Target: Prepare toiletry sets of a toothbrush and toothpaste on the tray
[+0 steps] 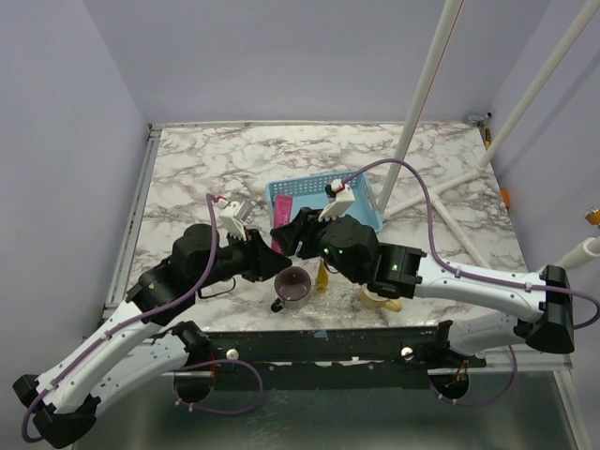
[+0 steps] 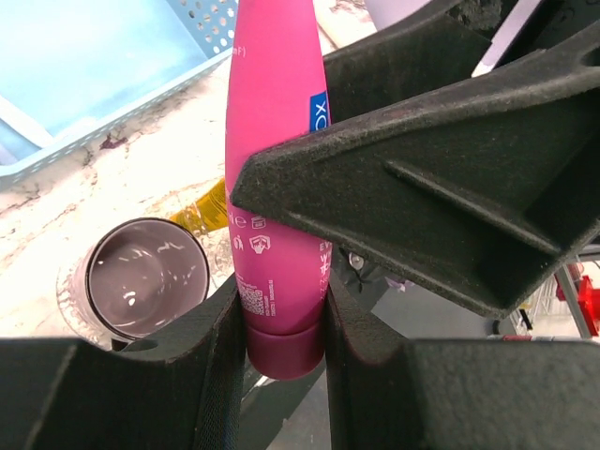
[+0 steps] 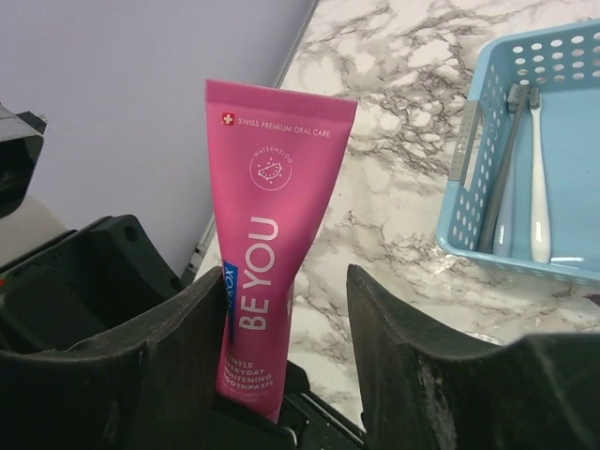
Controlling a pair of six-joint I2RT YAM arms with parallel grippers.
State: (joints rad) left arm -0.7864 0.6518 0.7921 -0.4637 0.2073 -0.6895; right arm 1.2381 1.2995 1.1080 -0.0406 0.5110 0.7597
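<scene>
**Position.** The pink tube point(image 3: 267, 187) is held off the table between the two grippers, near the tray point(image 3: 466, 178) but outside it. Three toothbrushes point(image 3: 525, 169) lie in the tray.

**Fingers.** The left gripper point(image 2: 281, 314) pinches the tube right beside its cap. The right gripper point(image 3: 286, 286) has its fingers spread, one resting against the tube and the other apart from it.

**Hazards.**
- The grip sits at one end of a soft, tapering body, so the tube may pivot or slide out in transfer.
- The right gripper is close, and a sideways retreat may drag the tube askew.
- A dropped tube may land in the purple mug point(image 2: 145, 281) nearby.
</scene>
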